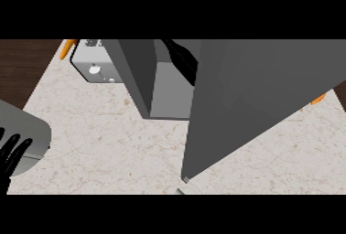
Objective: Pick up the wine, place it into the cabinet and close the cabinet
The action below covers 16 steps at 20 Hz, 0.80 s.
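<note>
A: status, biggest first?
B: marble counter (101,132) fills the view. Over it the cabinet door (256,100) is swung wide open, a grey slab running from top right down to bottom middle
A: cabinet?
B: cabinet (169,93) is at top middle, just left of the door. Its grey inside shows between the side wall and the door
A: hands?
B: left hand (12,153) sits low at the left edge on a grey forearm (27,128), fingers straight and pointing up, holding nothing. Right hand isn't in frame, can't tell its state
A: wine?
B: there's a dark curved shape (181,57) at the top of the cabinet opening, against the door. Can't tell if that's the wine
A: rest?
B: small grey box (91,61) with a white knob just left of the cabinet, orange bit (67,48) beside it, second orange bit (319,98) at the door's right edge
</note>
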### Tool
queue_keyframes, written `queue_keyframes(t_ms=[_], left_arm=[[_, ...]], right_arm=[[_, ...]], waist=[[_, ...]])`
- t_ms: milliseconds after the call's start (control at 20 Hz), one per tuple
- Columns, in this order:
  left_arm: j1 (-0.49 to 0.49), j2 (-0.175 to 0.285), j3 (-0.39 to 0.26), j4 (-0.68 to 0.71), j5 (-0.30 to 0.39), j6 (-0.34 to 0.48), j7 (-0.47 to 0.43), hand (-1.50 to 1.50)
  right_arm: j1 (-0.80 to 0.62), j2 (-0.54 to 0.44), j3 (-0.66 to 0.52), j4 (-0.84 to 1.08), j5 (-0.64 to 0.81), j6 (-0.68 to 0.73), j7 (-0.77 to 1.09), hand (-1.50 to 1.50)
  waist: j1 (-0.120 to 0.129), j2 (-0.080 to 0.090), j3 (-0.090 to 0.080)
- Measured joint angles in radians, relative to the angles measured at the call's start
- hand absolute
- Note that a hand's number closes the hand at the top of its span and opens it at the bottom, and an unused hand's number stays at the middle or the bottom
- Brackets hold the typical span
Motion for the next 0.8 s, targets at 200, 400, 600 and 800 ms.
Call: queue_keyframes(t_ms=[200,400,600,800], left_arm=[[0.054,0.043,0.050,0.046,0.014,-0.083,-0.023,-1.50],[0.091,0.068,0.088,0.081,0.021,-0.147,-0.040,-1.50],[0.128,0.098,0.122,0.097,0.024,-0.203,-0.044,-1.50],[0.147,0.118,0.161,0.118,0.042,-0.243,-0.029,-1.50]], right_arm=[[-0.084,-0.057,0.025,0.004,0.022,-0.115,-0.010,1.50],[-0.147,-0.091,0.041,0.009,0.040,-0.243,-0.041,1.50],[-0.225,-0.101,0.030,0.042,0.025,-0.335,-0.061,1.50],[-0.368,-0.028,-0.026,0.178,0.016,-0.401,-0.066,1.50]], waist=[[0.012,-0.001,-0.001],[0.017,0.000,-0.002],[0.029,0.004,-0.001],[0.032,0.008,-0.001]])
